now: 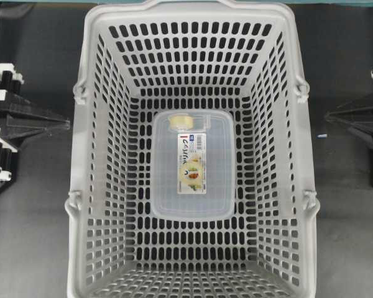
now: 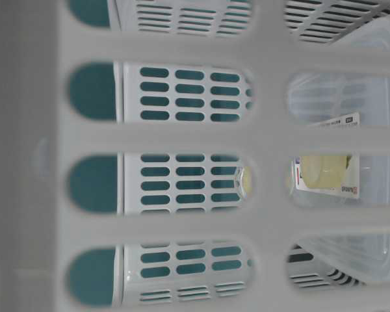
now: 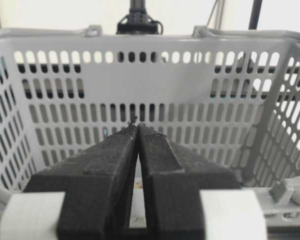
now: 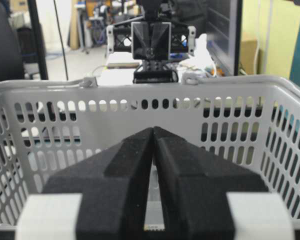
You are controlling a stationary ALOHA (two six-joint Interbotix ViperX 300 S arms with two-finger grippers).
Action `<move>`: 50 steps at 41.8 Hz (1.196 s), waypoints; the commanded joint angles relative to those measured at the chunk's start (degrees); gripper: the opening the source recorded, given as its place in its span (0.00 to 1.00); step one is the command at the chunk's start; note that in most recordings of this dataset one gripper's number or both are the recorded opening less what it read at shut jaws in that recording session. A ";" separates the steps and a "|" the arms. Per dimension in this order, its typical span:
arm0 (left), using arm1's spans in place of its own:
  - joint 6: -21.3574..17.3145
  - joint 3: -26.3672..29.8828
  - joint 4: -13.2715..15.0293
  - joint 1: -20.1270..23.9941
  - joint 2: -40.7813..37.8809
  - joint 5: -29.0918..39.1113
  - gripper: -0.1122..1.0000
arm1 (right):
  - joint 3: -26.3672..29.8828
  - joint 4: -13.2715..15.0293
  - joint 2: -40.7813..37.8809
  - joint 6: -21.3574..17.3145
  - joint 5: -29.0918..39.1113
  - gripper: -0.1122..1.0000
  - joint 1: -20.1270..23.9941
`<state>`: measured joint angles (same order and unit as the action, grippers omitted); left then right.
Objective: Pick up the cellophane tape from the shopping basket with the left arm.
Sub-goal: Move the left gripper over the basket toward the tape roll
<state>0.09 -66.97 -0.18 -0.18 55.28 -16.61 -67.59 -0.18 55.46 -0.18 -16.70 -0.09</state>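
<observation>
Fingers closed outside the shopping basket on dark tabletop.

We see the shopping basket open at the top, with nothing across its mouth, so a gripper could come down from above. Its tall slotted walls close off all four sides. On the floor lies a clear lidded box, leaving narrow strips of bare floor around it. The cellophane tape sits at the box's far end. Outside the side walls, the left gripper and right gripper point at them, tips together.
</observation>
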 commanded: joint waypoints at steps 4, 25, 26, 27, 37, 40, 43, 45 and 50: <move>2.90 8.09 -2.29 -0.18 -4.75 8.44 0.11 | 1.05 -0.18 -0.70 -0.18 1.14 0.12 -0.09; 3.16 36.12 -2.29 -1.14 -26.89 43.95 0.10 | 2.11 -0.26 0.35 -0.18 10.72 0.10 0.35; 3.16 37.27 -2.29 -1.05 -27.77 45.09 0.10 | 2.11 -0.18 0.26 -0.18 10.81 0.10 0.35; 3.08 38.32 -2.29 -1.05 -28.83 46.14 0.10 | 2.11 -0.26 0.26 -0.18 10.90 0.10 0.35; 3.08 47.90 -2.29 -1.67 -38.67 55.46 0.10 | 2.02 -0.26 0.44 -0.18 11.43 0.10 0.26; 2.90 50.01 -2.37 -1.85 -40.78 56.87 0.10 | 2.02 -0.26 0.44 -0.18 11.51 0.10 0.26; 2.64 51.86 -2.37 -1.85 -42.80 57.66 0.10 | 1.93 -0.26 0.44 -0.18 11.43 0.13 0.26; 2.46 52.82 -2.37 -1.85 -43.95 58.01 0.10 | 2.02 -0.26 0.53 -0.18 11.43 0.18 0.26; 1.76 54.93 -2.37 -2.46 -46.58 58.45 0.10 | 1.93 -0.18 0.62 -0.18 11.25 0.43 0.26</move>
<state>2.20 -14.94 -2.37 -2.02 9.67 41.66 -66.80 -0.26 56.34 -0.26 -4.92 0.26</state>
